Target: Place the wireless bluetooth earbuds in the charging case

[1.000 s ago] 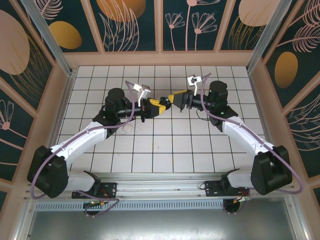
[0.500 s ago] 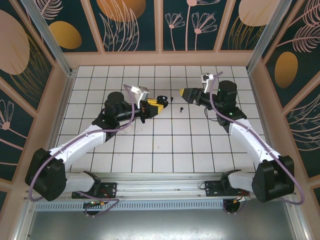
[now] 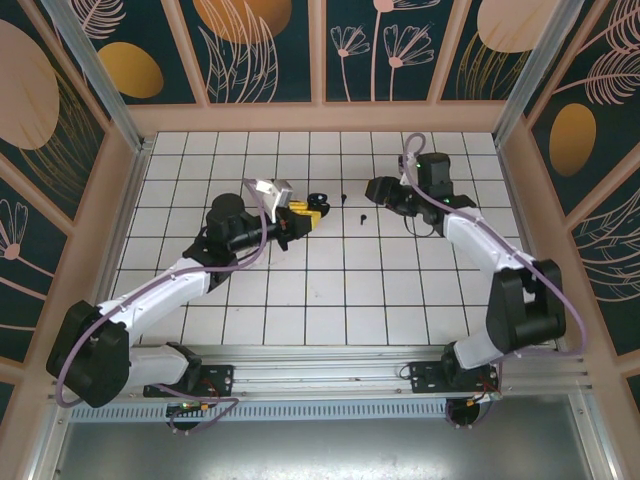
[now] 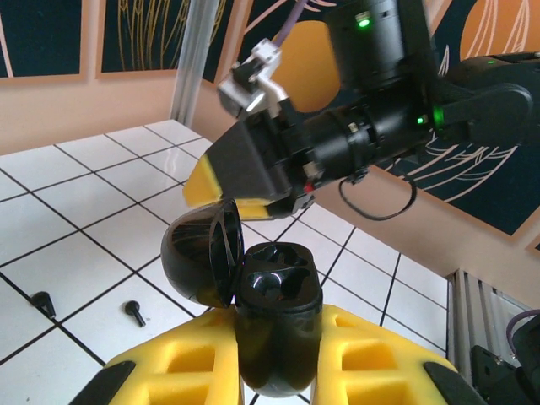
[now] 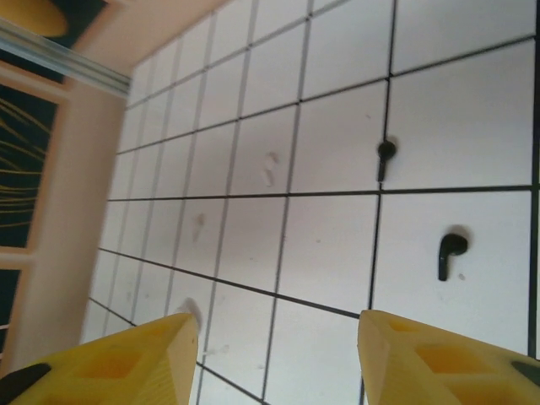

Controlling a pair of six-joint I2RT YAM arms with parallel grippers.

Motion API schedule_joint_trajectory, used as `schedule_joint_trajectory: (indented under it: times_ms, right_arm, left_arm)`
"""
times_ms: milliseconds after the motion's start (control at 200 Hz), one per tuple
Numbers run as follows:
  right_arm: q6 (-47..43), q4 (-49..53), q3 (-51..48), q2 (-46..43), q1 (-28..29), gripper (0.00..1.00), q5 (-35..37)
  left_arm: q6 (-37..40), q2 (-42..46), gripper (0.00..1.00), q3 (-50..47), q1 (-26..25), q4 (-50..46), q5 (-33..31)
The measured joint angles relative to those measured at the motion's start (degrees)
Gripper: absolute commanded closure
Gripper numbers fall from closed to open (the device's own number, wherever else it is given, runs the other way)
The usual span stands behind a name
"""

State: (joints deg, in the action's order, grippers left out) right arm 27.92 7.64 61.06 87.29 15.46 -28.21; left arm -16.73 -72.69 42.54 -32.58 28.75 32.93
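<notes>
A black charging case (image 4: 274, 329) is clamped upright between the left jaws, with the yellow pads (image 4: 375, 359) pressed against its two sides. Its lid (image 4: 198, 261) is swung open and tilted off to one side, so the glossy hollowed interior is exposed. The right jaws are held apart over the white-tiled tabletop (image 3: 330, 290), and nothing is gripped between them. One black earbud (image 5: 386, 153) is laid on the tabletop well beyond the tips of the right jaws. A second black earbud (image 5: 451, 251) is laid nearer to them, ahead of one yellow finger rather than the gap. From above, both are seen between the two pairs of jaws, apart from the case and touched by neither pair.
</notes>
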Motion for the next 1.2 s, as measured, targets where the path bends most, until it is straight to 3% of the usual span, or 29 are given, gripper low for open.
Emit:
schedule_joint_trajectory:
  times_ms: [210,455,936,1201]
  right_arm:
    - [0.55,3.87,2.86,7.91,5.14,0.48,3.50]
    - [-0.35,8.72,16.72,20.79,9.42,0.48,7.54]
    - [-4.94,22.29,45.70,38.71,10.25,0.51,22.14]
    - [-5.09,27.15,51.78,45.88,11.21,0.56,26.77]
  left_arm:
    - [0.00,1.40,0.97,-1.73,0.00,0.17,-0.66]
    - [-0.28,2.25,0.97,-3.78,0.00,0.87,-1.60]
    - [-4.98,-2.58,0.97,-5.92,0.00,5.84,-1.79]
    - [-4.96,-3.23,0.97,-5.92,0.00,5.88,-2.43]
